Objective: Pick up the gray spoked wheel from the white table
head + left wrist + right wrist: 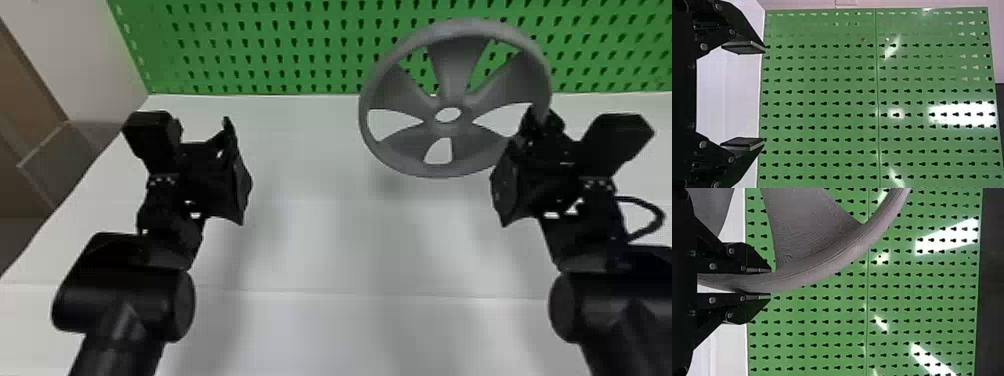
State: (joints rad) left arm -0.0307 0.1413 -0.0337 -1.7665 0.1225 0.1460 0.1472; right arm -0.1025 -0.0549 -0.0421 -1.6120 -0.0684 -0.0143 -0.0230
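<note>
Saw the far edge of the white table (325, 240) at the green pegboard (275, 50), with room between the left gripper (202, 130), fingers spread, and the gray spoked wheel (452, 90). Found the pegboard behind the wheel, and a looped black cable (659, 216) beside the right arm. Pinched the wheel's rim between 2 fingers of the right gripper (542, 116), above the table.

The gray spoked wheel (454, 75) looks like matt plastic, with fine ridged lines. The green pegboard (313, 41) at far side is glossy; the white desk (340, 240) appears smooth.
</note>
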